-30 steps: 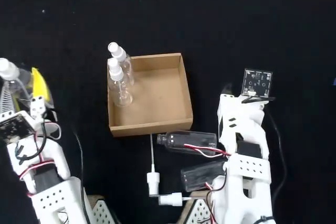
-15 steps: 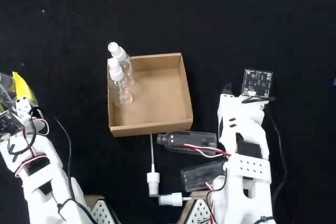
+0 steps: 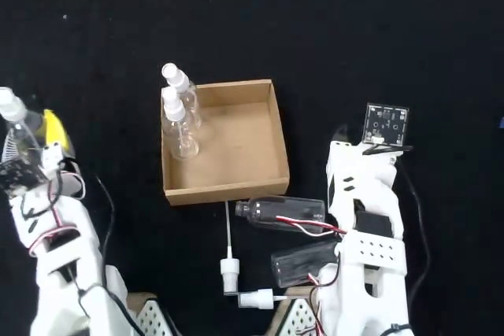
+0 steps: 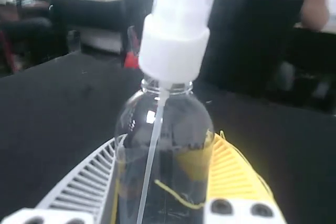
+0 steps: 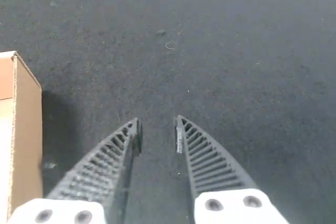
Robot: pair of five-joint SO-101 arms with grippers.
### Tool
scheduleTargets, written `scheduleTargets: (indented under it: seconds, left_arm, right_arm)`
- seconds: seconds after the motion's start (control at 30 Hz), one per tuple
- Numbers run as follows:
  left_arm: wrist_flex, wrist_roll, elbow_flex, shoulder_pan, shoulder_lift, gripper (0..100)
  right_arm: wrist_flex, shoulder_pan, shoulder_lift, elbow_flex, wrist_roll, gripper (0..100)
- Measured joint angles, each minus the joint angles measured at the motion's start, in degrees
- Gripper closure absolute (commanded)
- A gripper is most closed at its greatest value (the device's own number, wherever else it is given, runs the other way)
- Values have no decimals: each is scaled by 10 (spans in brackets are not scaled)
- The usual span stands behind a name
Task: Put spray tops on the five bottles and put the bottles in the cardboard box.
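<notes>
L pincer [image 4: 168, 148] gripping bottle [image 4: 167, 121], 2 bottles [image 3: 184, 136] in box [image 3: 224, 191]

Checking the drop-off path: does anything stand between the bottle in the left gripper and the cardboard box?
Nothing visible lies between the held bottle and the cardboard box; two capped bottles stand inside its wall nearest the left gripper.

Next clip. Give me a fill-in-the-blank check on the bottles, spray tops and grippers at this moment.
1. The cardboard box contains ___ capped bottles.
2. The left gripper is shut on a bottle that already wears its ___.
3. The right gripper hovers over the table with its jaws ___.
4. Near the uncapped bottles, ___ loose spray tops lie on the table.
Missing words: two; spray top; open; two.
</notes>
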Motion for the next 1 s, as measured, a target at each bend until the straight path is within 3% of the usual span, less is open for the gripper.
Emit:
scheduleTargets:
  seconds: [0.27,0.43,0.7,0.9,1.0]
  left_arm:
    - [-29,0,-111,-120,213,970]
    - [-179,0,-120,-169,339,969]
    - [-408,-1,-135,-183,535,966]
    - [-498,-44,-160,-185,651,952]
    - [-542,-50,-164,-185,683,849]
  right_arm:
    - [0,0,0,0,0,913]
    - [0,0,0,0,0,913]
    - [0,0,0,0,0,913]
    - [0,0,0,0,-1,913]
    - [0,0,0,0,-1,913]
